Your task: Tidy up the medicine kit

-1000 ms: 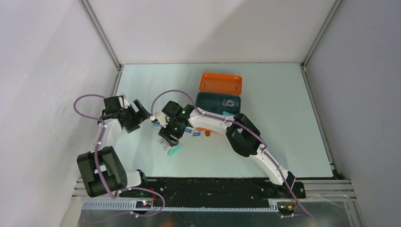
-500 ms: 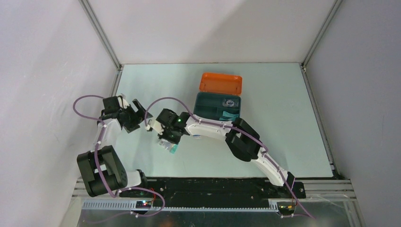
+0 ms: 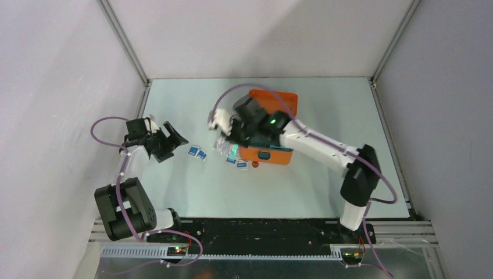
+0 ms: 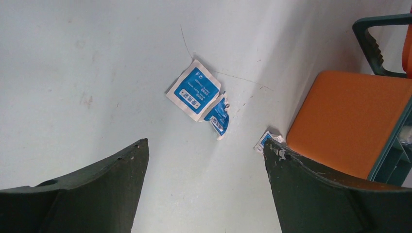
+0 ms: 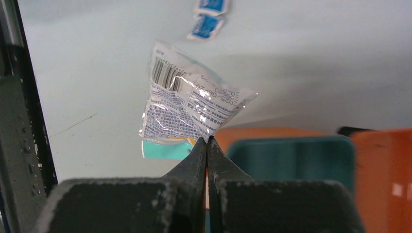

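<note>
The medicine kit [image 3: 280, 156] is an orange box with its lid [image 3: 282, 100] raised, at the table's middle back. My right gripper [image 3: 228, 139] hangs just left of the box's front corner, shut on a corner of a clear printed packet [image 5: 194, 109] with a teal strip [image 5: 164, 149] inside; the tips [image 5: 207, 141] pinch its lower edge above the table. My left gripper [image 4: 205, 144] is open and holds nothing, low over the table at the left [image 3: 172, 139]. Ahead of it lie two blue-white packets [image 4: 194, 91] and the kit's orange side [image 4: 350, 121].
A third small blue packet [image 4: 266, 141] lies against the kit's corner, and one more [image 3: 242, 165] lies in front of the kit. The kit's dark teal inside [image 5: 291, 160] shows under the right gripper. White walls stand on three sides of the table.
The right gripper shut on the clear packet at the table's left front, then lifted it back and right to the kit. The left gripper has barely moved and stays open.
</note>
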`<state>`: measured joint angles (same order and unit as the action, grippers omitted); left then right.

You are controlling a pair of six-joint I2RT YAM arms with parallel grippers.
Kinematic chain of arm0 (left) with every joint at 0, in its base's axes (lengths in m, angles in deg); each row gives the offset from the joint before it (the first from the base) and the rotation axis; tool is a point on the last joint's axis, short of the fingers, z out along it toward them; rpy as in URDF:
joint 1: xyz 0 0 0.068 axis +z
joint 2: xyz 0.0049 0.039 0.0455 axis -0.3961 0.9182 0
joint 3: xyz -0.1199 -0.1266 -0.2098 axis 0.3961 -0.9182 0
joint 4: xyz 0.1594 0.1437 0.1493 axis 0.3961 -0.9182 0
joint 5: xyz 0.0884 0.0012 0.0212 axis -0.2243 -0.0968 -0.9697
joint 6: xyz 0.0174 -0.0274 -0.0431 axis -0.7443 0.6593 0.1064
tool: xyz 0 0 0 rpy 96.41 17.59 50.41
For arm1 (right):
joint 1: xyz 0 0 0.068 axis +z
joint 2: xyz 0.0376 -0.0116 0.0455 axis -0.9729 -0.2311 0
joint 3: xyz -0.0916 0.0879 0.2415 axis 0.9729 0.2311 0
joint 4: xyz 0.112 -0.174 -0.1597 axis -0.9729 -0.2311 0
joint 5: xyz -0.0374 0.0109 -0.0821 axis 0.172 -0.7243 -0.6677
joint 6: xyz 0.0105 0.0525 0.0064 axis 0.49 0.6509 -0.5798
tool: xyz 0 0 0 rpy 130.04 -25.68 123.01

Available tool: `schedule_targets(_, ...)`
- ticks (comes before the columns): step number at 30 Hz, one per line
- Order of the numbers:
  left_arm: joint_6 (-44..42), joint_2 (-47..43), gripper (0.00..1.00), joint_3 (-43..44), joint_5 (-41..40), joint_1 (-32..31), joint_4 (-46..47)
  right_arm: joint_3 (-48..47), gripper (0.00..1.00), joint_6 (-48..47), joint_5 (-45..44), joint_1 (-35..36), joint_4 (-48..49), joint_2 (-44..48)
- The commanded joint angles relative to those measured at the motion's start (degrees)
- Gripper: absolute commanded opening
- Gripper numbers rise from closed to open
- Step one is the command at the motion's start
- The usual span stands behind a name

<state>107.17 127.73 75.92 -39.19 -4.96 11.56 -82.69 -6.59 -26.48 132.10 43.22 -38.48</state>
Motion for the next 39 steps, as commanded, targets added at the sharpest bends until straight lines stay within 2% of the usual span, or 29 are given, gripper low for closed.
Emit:
schedule_targets(1, 1.0, 0.6, 0.92, 2.0, 2.3, 0.5, 1.5, -2.7, 0.0, 0.3, 12.2, -8.1, 1.0, 4.9)
schedule_targets(4, 1.1, 0.9, 0.92, 2.1, 3.0, 0.6, 1.5, -4.6, 0.0, -2.1, 13.8, -12.4, -0.2, 5.1)
schedule_targets(11, 0.6, 0.0, 0.91, 1.8, 3.3, 0.6, 1.5, -3.5, 0.0, -14.9, 3.7, -18.4, 2.3, 4.7)
schedule_targets(20, 0.6, 0.1, 0.91, 1.8, 3.7, 0.6, 1.6, 0.3, 0.0, -26.0, -5.7, -19.0, 4.2, 1.5)
schedule_targets(26, 0.5, -0.1, 0.92, 1.7, 3.7, 0.5, 1.6, 0.4, 0.0, -28.6, -9.1, -18.7, 3.3, -1.8)
schedule_targets(39, 0.6, -0.4, 0.91, 1.7, 3.4, 0.6, 1.6, -6.8, 0.07, -27.9, -7.0, -18.3, -6.7, -9.3)
